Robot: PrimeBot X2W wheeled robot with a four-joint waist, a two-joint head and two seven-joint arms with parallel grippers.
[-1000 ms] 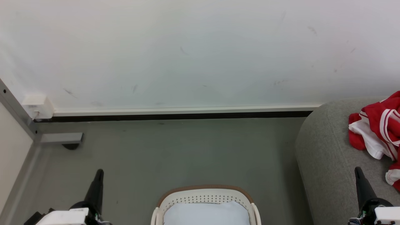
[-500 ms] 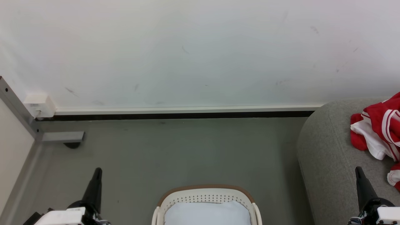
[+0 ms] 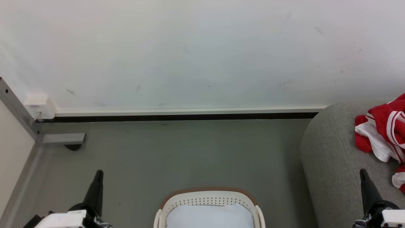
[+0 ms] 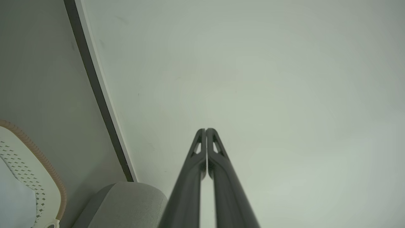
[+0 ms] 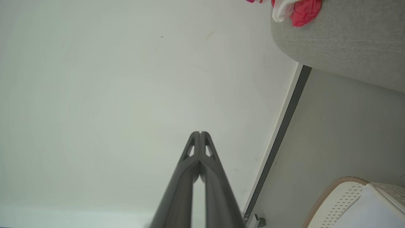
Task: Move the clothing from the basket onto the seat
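My left gripper (image 3: 99,173) and right gripper (image 3: 363,172) sit low in frame, fingers pressed together and empty. The clothing (image 3: 384,126) lies on the seat (image 3: 332,158) at right. A pale bundle (image 3: 208,217) fills the basket (image 3: 207,191), bottom centre. If I reach in with closed fingers, I'd likely just shove that bundle down.

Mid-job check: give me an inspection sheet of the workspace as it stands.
Surface: grey floor, with the basket standing on it.
Job's things: red-and-white clothing lies on the seat; a pale blue item sits in the basket.
Clutter: nothing seen.
Grippers: left gripper and right gripper both shut, holding nothing.
Cables: short cord at the white box, wires at both grippers.
Surroundings: scuffed white wall, dark baseboard, small white box at left.
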